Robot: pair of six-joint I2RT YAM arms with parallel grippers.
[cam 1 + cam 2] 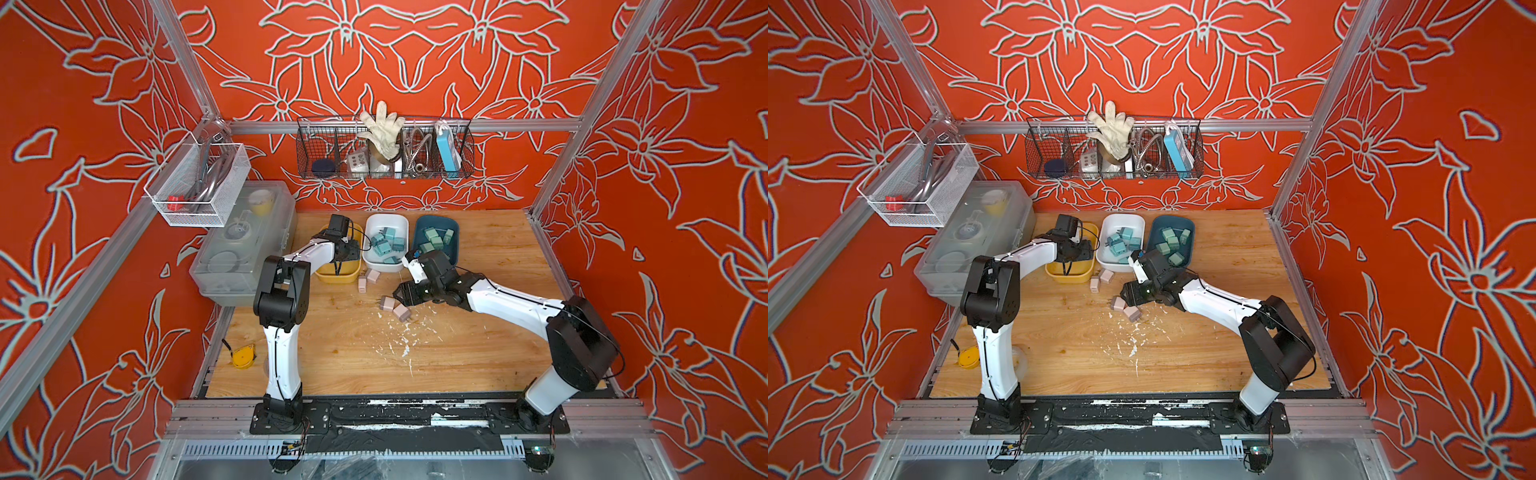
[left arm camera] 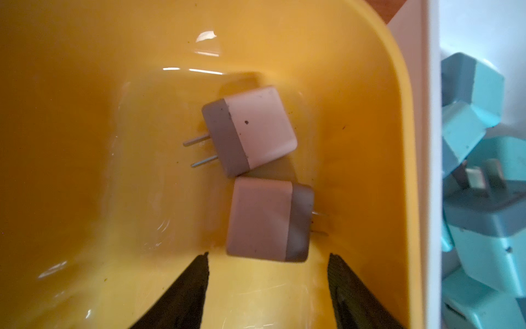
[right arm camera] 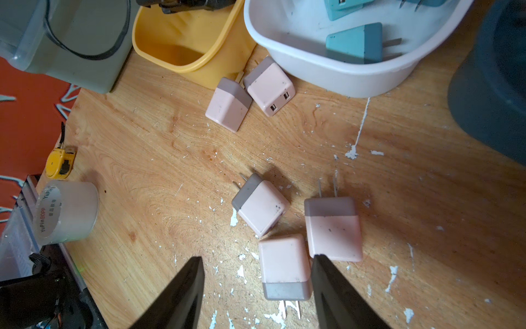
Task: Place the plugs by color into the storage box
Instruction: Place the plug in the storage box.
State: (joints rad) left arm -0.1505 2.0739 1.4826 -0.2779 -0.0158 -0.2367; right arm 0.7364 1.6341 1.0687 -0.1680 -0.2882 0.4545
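Observation:
My left gripper (image 2: pixel 269 254) hangs open inside the yellow box (image 2: pixel 370 85), just above two pale pink plugs (image 2: pixel 250 131) lying on its floor; nothing sits between its fingers. My right gripper (image 3: pixel 258 256) stands open well above the table, over one pink plug (image 3: pixel 284 265) without closing on it. Two more pink plugs (image 3: pixel 260 209) lie right beside that one. Another pair of pink plugs (image 1: pixel 368 279) rests against the yellow box (image 1: pixel 337 276). Light blue plugs (image 1: pixel 384 243) fill the white box (image 1: pixel 384 266). Green plugs (image 1: pixel 436 240) lie in the dark blue box (image 1: pixel 454 241).
A clear lidded case (image 1: pixel 245 245) stands left of the yellow box. A yellow tape measure (image 1: pixel 243 356) and a tape roll (image 3: pixel 68 210) lie near the left arm's base. Wire baskets (image 1: pixel 384 149) hang on the back wall. White flecks dot the wooden table (image 1: pixel 478 353).

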